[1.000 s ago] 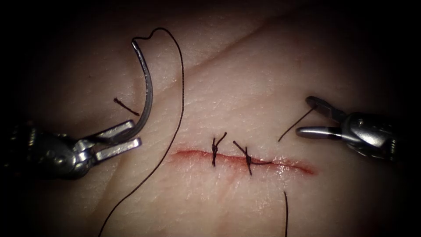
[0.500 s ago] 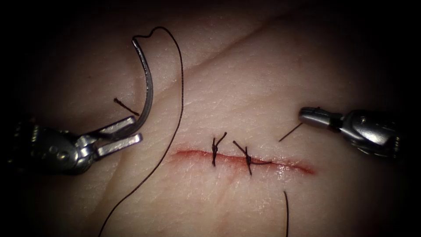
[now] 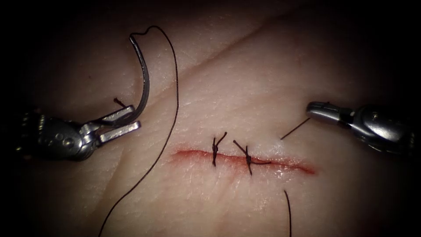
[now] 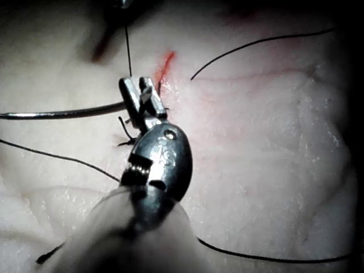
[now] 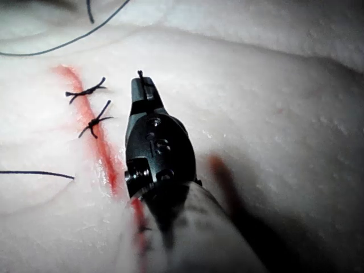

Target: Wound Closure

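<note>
On the pale tissue (image 3: 245,87) the red cut (image 3: 280,163) runs across, with two knotted stitches (image 3: 215,151) (image 3: 247,160) in its middle. My left tool (image 3: 135,117) is left of the cut, shut on the curved needle (image 3: 146,79) near its pointed end. The needle arches upward, clear of the tissue. Dark thread (image 3: 175,87) loops from the needle's top end and runs down the left side. My right tool (image 3: 312,109), right of and above the cut, is shut on a short thread tail (image 3: 294,129) rising from the tissue. The left tool (image 4: 139,85) grips the needle (image 4: 62,112). The right tool (image 5: 141,82) lies beside the cut (image 5: 96,136).
Another thread strand (image 3: 288,210) comes out of the tissue below the cut's right end and runs downward. A short cut end of thread (image 3: 118,102) lies by the left tool's jaws. A skin crease (image 3: 228,44) crosses the tissue above the cut.
The right tool's jaws closed on the short thread tail and drew slightly up and to the right. The left tool lifted a little with the needle.
</note>
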